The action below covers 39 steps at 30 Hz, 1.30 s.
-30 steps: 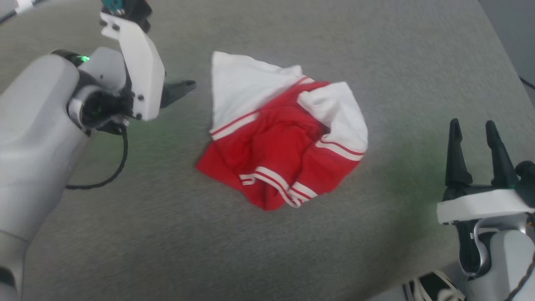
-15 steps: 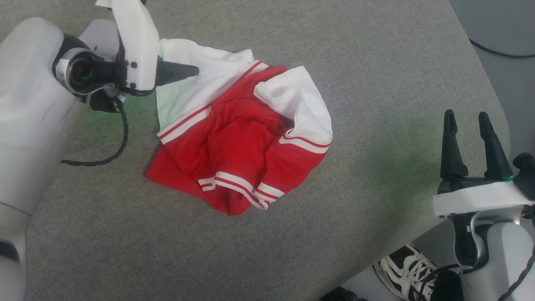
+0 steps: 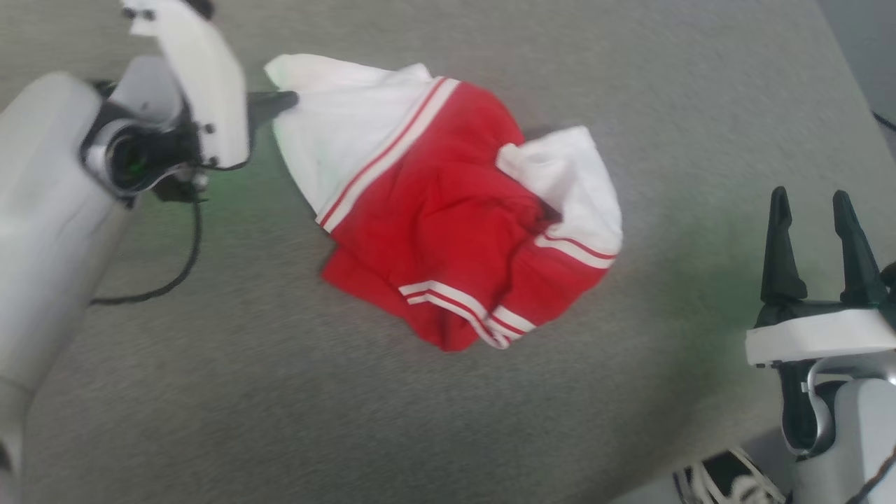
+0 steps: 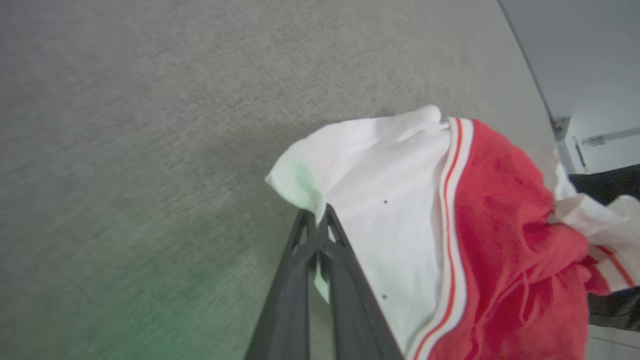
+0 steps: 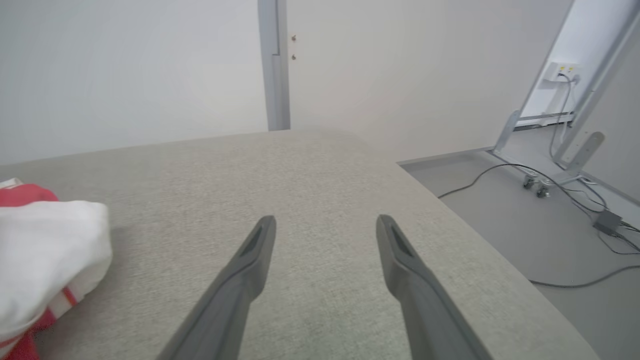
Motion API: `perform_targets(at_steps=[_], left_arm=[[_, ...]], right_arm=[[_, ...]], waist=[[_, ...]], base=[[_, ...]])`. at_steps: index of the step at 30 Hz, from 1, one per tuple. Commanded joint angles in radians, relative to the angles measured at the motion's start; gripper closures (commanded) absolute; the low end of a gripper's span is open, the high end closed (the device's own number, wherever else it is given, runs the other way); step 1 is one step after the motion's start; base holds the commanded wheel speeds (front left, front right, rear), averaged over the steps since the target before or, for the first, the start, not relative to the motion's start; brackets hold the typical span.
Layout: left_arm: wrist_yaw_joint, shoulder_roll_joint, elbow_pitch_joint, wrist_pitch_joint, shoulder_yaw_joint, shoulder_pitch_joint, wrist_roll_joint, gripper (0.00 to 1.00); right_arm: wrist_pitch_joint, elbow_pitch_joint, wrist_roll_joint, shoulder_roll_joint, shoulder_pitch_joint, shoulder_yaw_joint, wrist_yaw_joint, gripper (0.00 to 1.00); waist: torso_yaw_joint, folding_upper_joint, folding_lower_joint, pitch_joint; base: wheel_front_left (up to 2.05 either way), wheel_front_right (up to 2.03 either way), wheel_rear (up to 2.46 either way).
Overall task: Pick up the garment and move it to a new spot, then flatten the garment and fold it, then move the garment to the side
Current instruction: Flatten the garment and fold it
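- Nearest, a black-and-white shoe (image 3: 728, 483) sits on the floor just past the table's near edge, beside the right arm.
- The right gripper (image 3: 810, 199) hangs over the near right part of the grey cloth-covered table (image 3: 280, 392). Its fingers point away from the robot and stand wide apart with nothing between them.
- A black cable (image 3: 178, 266) loops down from the left wrist over the table.
- The garment (image 3: 434, 224) lies crumpled mid-table, well apart from the right gripper. It is red with white panels and striped trim, and nothing lies across it.
- The left arm reaches in from the left, its wrist turned so the fingers point sideways toward the garment.
- The left gripper (image 4: 316, 220) is closed tight, pinching the garment's far white corner.
- Farthest, a grey post (image 5: 274, 65) runs up the pale wall, and cables (image 5: 500, 172) trail over the floor.
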Motion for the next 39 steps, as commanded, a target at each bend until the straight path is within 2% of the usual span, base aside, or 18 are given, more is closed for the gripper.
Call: perform_targets(at_steps=[1,9,15,21,22,23,24,25,30,34,38,39], left_arm=[[0.001,0.015,-0.008,-0.031,0.010,0.027,-0.022,1.00],[0.001,0.135,0.010,-0.192,0.060,0.211,-0.116,1.00],[0.001,0.183,0.051,-0.275,0.054,0.312,-0.118,1.00],[0.001,0.165,0.085,-0.351,0.028,0.349,-0.096,0.98],[0.001,0.160,0.087,-0.367,0.024,0.349,-0.089,0.72],[0.001,0.158,0.092,-0.386,0.021,0.349,-0.082,0.55],[0.001,0.155,0.095,-0.403,0.015,0.351,-0.071,0.08],[0.001,0.154,0.093,-0.429,0.005,0.353,-0.052,0.00],[0.001,0.142,0.078,-0.635,0.007,0.390,-0.011,0.00],[0.001,0.113,0.058,-0.841,0.007,0.461,0.032,0.00],[0.028,0.051,0.019,-0.907,0.033,0.534,0.102,0.00],[0.044,0.042,-0.009,-0.909,0.070,0.547,0.140,0.00]], right_arm=[[-0.001,-0.006,-0.018,0.000,0.011,-0.007,0.000,0.00],[-0.001,-0.013,-0.093,0.000,0.051,-0.009,0.000,0.00],[-0.001,-0.017,-0.125,0.000,0.071,-0.012,0.000,0.00],[-0.001,-0.024,-0.162,0.000,0.078,-0.014,0.000,0.00],[-0.001,-0.026,-0.170,0.000,0.080,-0.013,0.000,0.00],[-0.001,-0.024,-0.173,0.000,0.082,-0.012,0.000,0.00],[-0.001,-0.022,-0.182,0.000,0.082,-0.006,0.000,0.00],[-0.001,-0.020,-0.188,-0.004,0.080,0.000,0.000,0.00],[-0.001,0.015,-0.184,-0.063,0.058,0.075,0.000,0.00],[0.058,0.039,-0.149,-0.158,0.013,0.193,0.000,0.00],[0.185,0.010,-0.079,-0.285,-0.049,0.352,0.000,0.00],[0.222,-0.006,-0.051,-0.318,-0.071,0.399,0.000,0.00]], waist=[[0.082,0.0000,0.0000,-0.068],[0.233,0.0000,0.0000,-0.182],[0.279,0.0000,0.0000,-0.206],[0.285,0.0000,0.0000,-0.208],[0.287,0.0000,0.0000,-0.209],[0.289,0.0000,0.0000,-0.210],[0.291,0.0000,0.0000,-0.212],[0.295,0.0000,0.0000,-0.215],[0.332,0.0000,0.0000,-0.240],[0.382,0.0000,0.0000,-0.261],[0.444,0.0000,0.0000,-0.275],[0.459,0.0000,0.0000,-0.275]], base=[[0.00,0.00,0.00],[0.00,0.00,0.00],[0.00,0.00,0.00],[0.00,0.00,0.00],[0.00,0.00,0.00],[0.00,0.00,0.00],[0.00,0.00,0.00],[0.00,0.00,0.00],[0.00,0.00,0.00],[0.00,0.00,0.00],[0.00,0.00,0.00],[0.00,0.00,0.00]])
